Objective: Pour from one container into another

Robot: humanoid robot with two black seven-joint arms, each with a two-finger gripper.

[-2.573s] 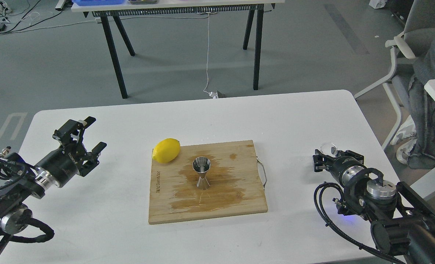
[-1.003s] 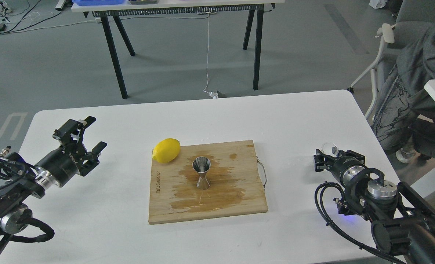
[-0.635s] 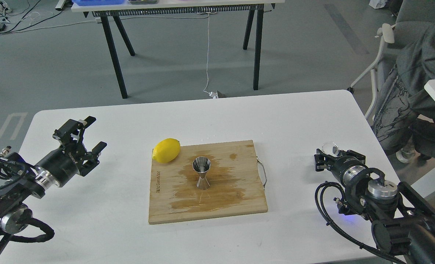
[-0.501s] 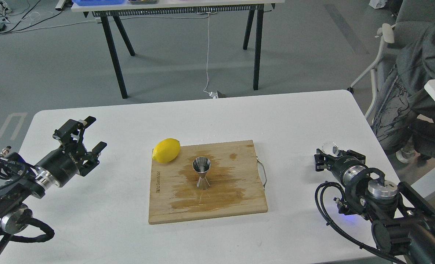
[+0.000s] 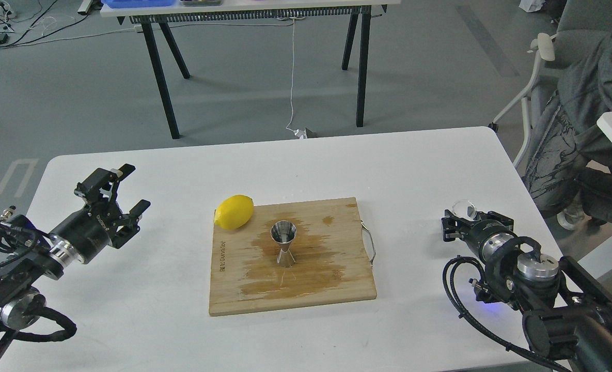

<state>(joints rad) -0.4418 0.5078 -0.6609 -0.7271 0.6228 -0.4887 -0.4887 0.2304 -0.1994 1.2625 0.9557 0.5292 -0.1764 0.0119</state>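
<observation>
The steel jigger [image 5: 284, 242] stands upright in the middle of the wooden cutting board [image 5: 336, 279], on a wet stain. At the right side of the table the small clear glass cup [image 5: 463, 209] shows just past the tip of my right gripper [image 5: 466, 221]. That gripper is dark and seen from behind, so its fingers and any hold on the cup are unclear. My left gripper [image 5: 131, 189] hovers open and empty over the left of the table, well away from the board.
A yellow lemon [image 5: 234, 211] lies at the board's far left corner. The board has a wire handle [image 5: 370, 248] on its right edge. A seated person [image 5: 579, 129] is close to the table's right side. Another table [image 5: 254, 10] stands behind.
Both arms have stayed almost still, and the cup, jigger and lemon have not moved. The person on the right has shifted in the chair since the earliest frame.
</observation>
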